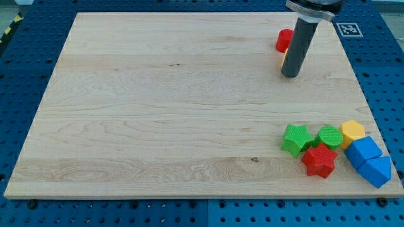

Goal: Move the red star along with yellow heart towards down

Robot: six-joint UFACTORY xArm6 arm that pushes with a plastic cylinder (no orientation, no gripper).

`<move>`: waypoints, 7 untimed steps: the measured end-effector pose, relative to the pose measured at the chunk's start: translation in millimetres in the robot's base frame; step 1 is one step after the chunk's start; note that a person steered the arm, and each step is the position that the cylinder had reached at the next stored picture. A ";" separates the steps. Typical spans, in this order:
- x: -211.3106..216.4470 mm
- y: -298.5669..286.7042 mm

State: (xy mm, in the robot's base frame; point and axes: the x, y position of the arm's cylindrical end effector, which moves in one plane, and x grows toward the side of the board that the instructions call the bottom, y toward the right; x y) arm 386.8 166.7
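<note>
Blue blocks, two of them (363,151) (377,171), sit nearest at the view's bottom right. They are packed with a red star (319,161), green star (297,139), green block (329,136) and yellow block (352,131). Across the wooden tabletop (158,107), my tip (290,76) rests beside a yellow sliver (283,61), likely the heart, with a red block (284,40) just beyond, its shape hidden. There is no hand, only the rod. The risk: which red piece is meant is unclear, and an off-centre push could split the pair. No containers.

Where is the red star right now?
The red star sits near the view's bottom right, below the green star and green block.
</note>
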 end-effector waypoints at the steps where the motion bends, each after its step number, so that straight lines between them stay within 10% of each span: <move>1: -21.5 -33.6; 3: -108.8 -50.1; 7: -145.0 -5.0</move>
State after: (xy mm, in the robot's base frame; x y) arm 241.8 161.7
